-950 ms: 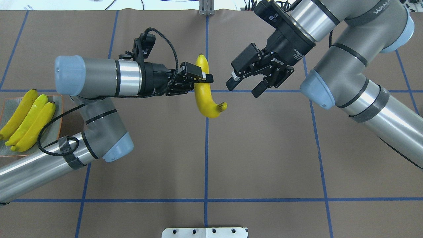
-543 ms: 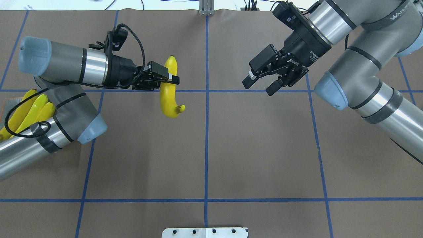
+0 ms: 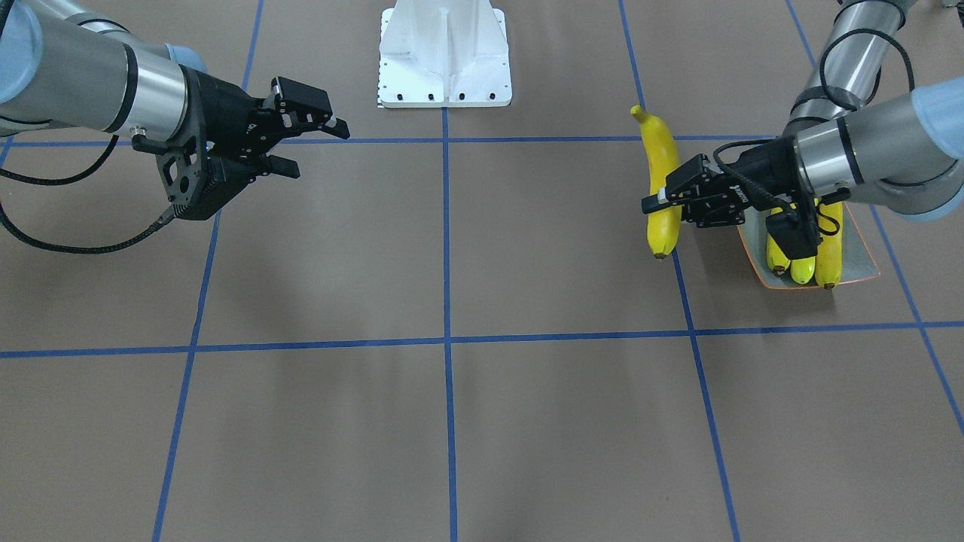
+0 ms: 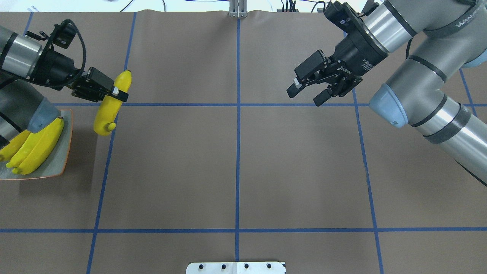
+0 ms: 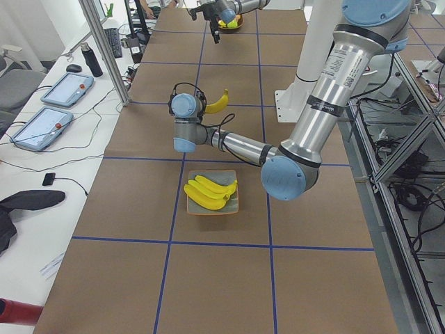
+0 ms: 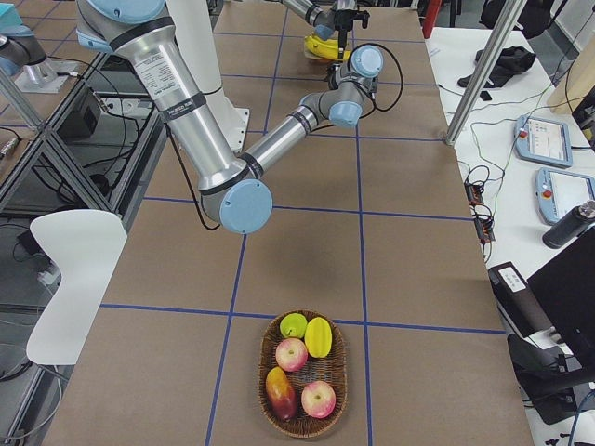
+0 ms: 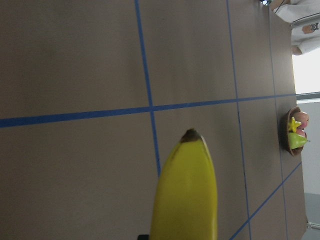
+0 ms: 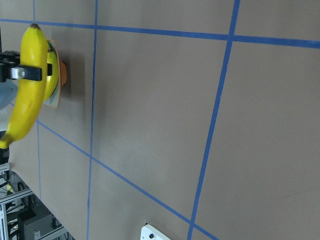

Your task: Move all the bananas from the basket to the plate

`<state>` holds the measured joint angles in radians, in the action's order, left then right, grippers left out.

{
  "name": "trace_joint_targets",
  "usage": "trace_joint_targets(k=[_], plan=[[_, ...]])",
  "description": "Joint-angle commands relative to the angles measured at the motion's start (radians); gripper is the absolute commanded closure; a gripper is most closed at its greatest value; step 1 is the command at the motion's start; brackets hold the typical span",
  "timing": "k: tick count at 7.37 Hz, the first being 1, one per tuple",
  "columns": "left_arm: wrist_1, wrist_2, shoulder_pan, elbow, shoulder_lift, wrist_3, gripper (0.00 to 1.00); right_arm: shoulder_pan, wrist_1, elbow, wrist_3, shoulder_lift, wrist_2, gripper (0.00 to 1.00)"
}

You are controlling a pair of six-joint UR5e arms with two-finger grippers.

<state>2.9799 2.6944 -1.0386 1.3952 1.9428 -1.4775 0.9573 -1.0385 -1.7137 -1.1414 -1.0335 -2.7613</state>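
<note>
Carrying what looks to be the last banana [image 4: 104,116] in left hand [image 4: 117,93], clamped across the fruit's middle. Held off the bench [image 4: 236,171], just beside the plate [image 4: 64,167], not yet over it.

Judged best way to finish:
- Shift sideways until fully over the plate.
- Line up lengthwise with the fruit lying there.
- Lower until resting or nearly so, and only then let go.
- Expect little bare glaze on the near side, so plan to lay it against the others.
- Avoid a drop from height: glossy, curved, likely to roll over the shallow rim.
- Keep wrist and cable off the plated fruit on the way down.

Right hand [image 4: 304,97]: spread wide, holding nothing, well apart over the bench.

Containers:
- Counted three bananas [image 4: 38,146] on the plate, side by side and touching.
- Found in the woven basket [image 6: 302,376] two red-yellow apples, a green fruit, a yellow ridged one and a red-orange one. No banana seen there.
</note>
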Motion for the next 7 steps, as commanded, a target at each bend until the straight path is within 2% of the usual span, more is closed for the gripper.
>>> trace_joint_targets(k=[1, 4, 7], plan=[[0.098, 0.025, -0.015, 0.001, -0.121, 0.009, 1.00, 0.000, 0.000, 0.000, -0.001, 0.003, 0.015, 0.00], [0.139, 0.016, -0.023, 0.022, -0.258, -0.003, 1.00, -0.002, 0.000, -0.006, -0.003, 0.003, 0.034, 0.00], [0.130, 0.025, -0.058, 0.015, -0.288, -0.020, 1.00, 0.000, 0.000, -0.015, -0.003, -0.003, 0.037, 0.00]])
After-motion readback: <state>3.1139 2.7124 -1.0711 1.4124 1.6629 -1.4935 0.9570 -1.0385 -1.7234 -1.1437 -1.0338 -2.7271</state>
